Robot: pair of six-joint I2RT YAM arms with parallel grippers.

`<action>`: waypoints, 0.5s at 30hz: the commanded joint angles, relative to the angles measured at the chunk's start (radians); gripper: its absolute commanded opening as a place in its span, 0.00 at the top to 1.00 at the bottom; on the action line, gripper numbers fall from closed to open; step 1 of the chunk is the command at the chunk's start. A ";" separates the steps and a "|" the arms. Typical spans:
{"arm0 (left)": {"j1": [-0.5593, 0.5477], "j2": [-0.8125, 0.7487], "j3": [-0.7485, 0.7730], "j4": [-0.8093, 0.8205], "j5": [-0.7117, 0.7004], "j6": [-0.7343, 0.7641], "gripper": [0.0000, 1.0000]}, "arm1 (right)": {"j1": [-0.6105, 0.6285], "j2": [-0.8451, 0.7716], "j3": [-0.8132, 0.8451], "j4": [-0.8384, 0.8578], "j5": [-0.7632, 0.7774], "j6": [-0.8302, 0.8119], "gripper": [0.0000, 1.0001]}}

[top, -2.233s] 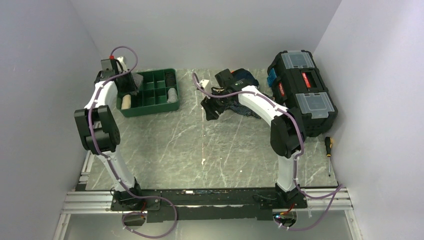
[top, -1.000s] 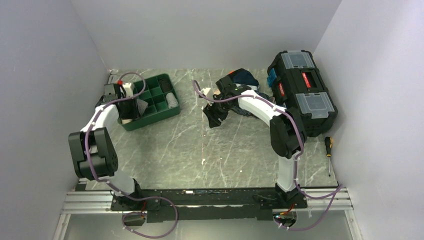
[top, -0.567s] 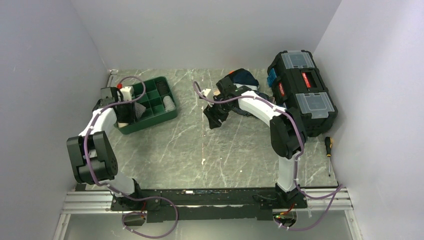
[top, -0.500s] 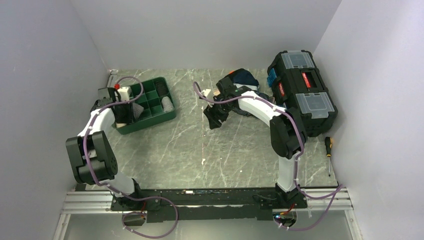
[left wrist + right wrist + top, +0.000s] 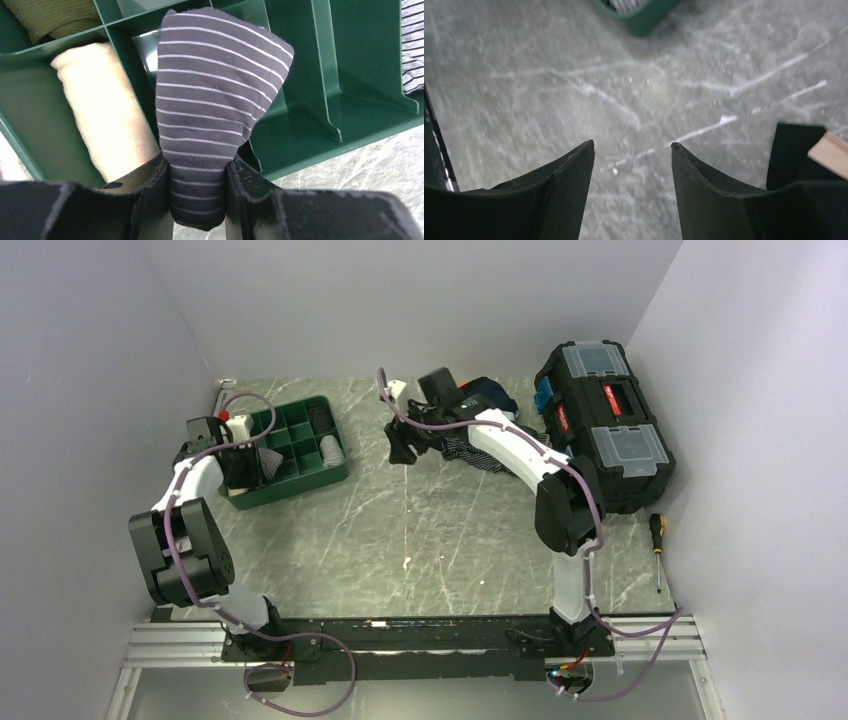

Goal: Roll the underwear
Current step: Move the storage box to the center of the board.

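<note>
Moved left, away from the garment pile, since earlier: right gripper [image 5: 402,446]. Top view: underwear [image 5: 464,451] lying on table [image 5: 400,530] beneath right arm, near toolbox [image 5: 600,420]. Left wrist: left gripper [image 5: 197,192] clamped on dark striped roll [image 5: 215,85] over green tray [image 5: 300,75]. Right wrist: fingers apart, nothing between, above table.

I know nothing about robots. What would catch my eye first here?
The left pincer grips a dark grey striped roll of cloth above a green divided tray at far left, where a cream roll lies in one compartment. The right pincer hangs open over the marbled tabletop; a big black toolbox sits far right.
</note>
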 commanded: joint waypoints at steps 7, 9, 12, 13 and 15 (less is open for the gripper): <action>0.005 0.081 0.056 -0.097 0.219 0.053 1.00 | 0.042 0.184 0.181 0.257 -0.027 0.272 0.42; 0.001 0.089 0.056 -0.111 0.226 0.084 1.00 | 0.042 0.228 0.223 0.267 -0.032 0.302 0.43; -0.006 0.092 0.049 -0.127 0.227 0.124 1.00 | 0.042 0.292 0.284 0.282 -0.038 0.363 0.43; -0.011 0.091 0.045 -0.128 0.224 0.132 1.00 | 0.042 0.312 0.302 0.288 -0.045 0.375 0.43; -0.015 0.086 0.034 -0.125 0.225 0.144 1.00 | 0.043 0.352 0.345 0.293 -0.050 0.395 0.43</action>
